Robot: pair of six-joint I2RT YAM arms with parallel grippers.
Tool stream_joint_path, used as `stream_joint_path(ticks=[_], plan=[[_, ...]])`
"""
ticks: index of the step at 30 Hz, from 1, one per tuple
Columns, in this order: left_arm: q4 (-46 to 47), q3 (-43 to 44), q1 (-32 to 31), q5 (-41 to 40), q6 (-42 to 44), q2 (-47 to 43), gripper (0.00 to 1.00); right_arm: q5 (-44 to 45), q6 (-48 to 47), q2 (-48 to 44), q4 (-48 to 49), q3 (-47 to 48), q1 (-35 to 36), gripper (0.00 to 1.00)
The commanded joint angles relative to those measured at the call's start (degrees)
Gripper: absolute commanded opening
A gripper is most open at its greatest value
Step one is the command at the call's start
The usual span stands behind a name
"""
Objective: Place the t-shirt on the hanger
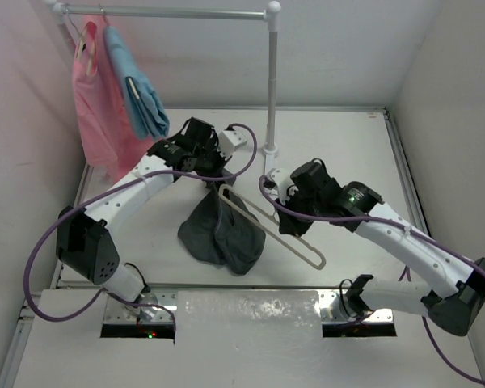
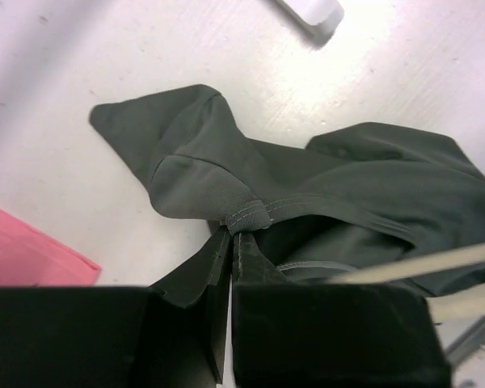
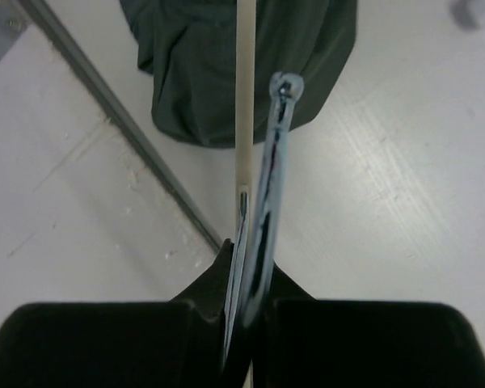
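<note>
The dark charcoal t-shirt (image 1: 222, 230) hangs bunched from my left gripper (image 1: 212, 174), its lower part resting on the table. In the left wrist view the left gripper (image 2: 233, 234) is shut on a stitched hem of the t-shirt (image 2: 250, 214). The pale beige hanger (image 1: 279, 230) slants from the shirt's top toward the lower right, one end in front of the cloth. My right gripper (image 1: 284, 206) is shut on the hanger's metal hook. In the right wrist view the gripper (image 3: 249, 250) clamps the shiny hook (image 3: 275, 137), with the beige bar (image 3: 244, 89) running up to the t-shirt (image 3: 226, 73).
A grey pipe rail (image 1: 170, 12) with an upright post (image 1: 272, 81) stands at the back. A pink garment (image 1: 97, 105) and a light blue garment (image 1: 137, 89) hang at its left end. White walls close the sides. A metal strip (image 3: 121, 121) crosses the table.
</note>
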Motion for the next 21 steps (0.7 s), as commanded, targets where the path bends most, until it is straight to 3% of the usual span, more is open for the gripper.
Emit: stream_joint_path(ticks=[1,4,21], plan=[[-0.7,1.9,0.3,3.2,-3.2,-0.1,0.00,6.5,2.8,0.5,5.6,4.1,0.2,0.00],[-0.8,3.3,0.3,3.0,-4.3,0.7,0.00,11.5,4.1,3.4,4.9,6.0,0.2,0.00],[0.7,6.3,0.1,5.7,-7.3,1.8,0.00,11.9,9.6,13.8,9.8,8.6,2.8,0.00]])
